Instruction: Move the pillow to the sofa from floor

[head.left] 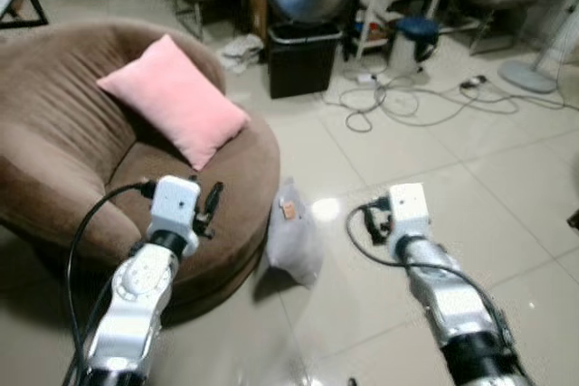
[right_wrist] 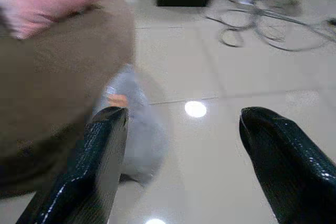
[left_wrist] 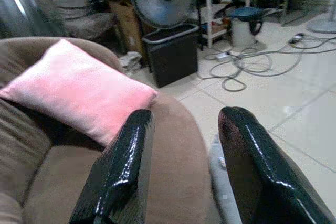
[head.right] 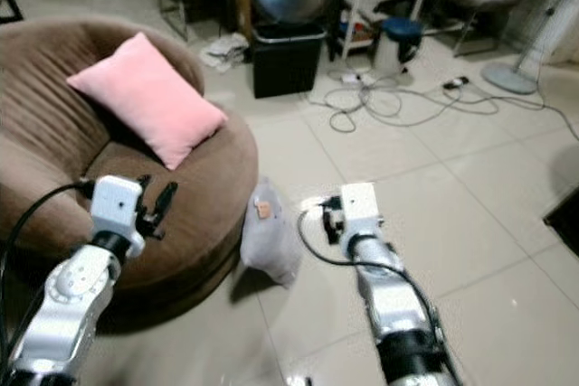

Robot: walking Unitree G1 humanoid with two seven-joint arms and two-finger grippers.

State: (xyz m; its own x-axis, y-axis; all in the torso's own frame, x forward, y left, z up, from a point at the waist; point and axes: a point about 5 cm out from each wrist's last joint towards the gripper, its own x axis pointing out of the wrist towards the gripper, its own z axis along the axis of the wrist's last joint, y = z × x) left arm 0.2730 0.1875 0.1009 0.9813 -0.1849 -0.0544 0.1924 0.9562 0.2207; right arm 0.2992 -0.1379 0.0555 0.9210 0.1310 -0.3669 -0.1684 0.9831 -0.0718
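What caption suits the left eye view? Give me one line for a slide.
Both open grippers, left gripper and right gripper, raised toward the grey pillow leaning on the brown sofa.

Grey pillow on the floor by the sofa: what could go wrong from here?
1. The pale grey soft pillow leans against the round brown fabric sofa, so the open right tool may pinch sofa fabric along with it.
2. The pink square pillow already takes up seat space.
3. Loose dark cables on the glossy tiled floor could snag a step.
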